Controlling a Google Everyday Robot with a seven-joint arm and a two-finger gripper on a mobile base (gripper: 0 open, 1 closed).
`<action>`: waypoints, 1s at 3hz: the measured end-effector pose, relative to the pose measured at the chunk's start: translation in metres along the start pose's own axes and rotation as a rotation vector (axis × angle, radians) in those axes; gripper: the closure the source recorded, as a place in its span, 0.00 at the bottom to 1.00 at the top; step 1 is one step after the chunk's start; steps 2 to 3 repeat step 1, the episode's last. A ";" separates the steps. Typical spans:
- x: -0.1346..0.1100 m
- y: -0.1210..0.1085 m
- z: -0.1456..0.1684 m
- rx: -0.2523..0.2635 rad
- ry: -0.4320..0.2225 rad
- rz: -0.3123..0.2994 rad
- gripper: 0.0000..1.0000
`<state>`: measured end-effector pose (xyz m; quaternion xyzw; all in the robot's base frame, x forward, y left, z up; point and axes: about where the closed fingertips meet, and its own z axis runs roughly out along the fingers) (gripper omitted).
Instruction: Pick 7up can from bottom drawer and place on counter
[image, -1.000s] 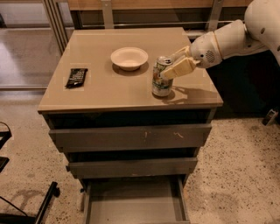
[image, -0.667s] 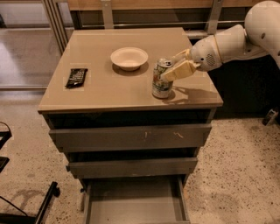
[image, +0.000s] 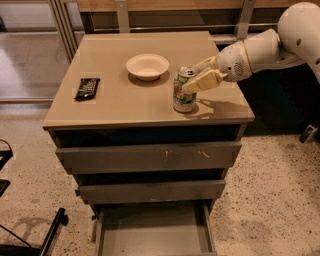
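One can (image: 182, 100) stood upright on the counter (image: 125, 102), near its front right corner. The gripper (image: 191, 76) reached in from the right and was opening around the can's upper part. A bowl (image: 147, 66) sat just behind the can, and a dark packet (image: 87, 88) lay well to the left. Below, the bottom drawer (image: 152, 235) was pulled open.

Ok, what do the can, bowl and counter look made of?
7up can, at the end effector on the counter: metal, silvery top. The bowl: matte cream, paper or plastic, unclear. The counter: glossy tan laminate, probably; it reflects light.
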<state>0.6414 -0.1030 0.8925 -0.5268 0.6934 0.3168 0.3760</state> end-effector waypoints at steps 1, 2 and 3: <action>0.000 0.000 0.000 0.000 0.000 0.000 0.32; 0.000 0.000 0.000 0.000 0.000 0.000 0.32; 0.000 0.000 0.000 0.000 0.000 0.000 0.32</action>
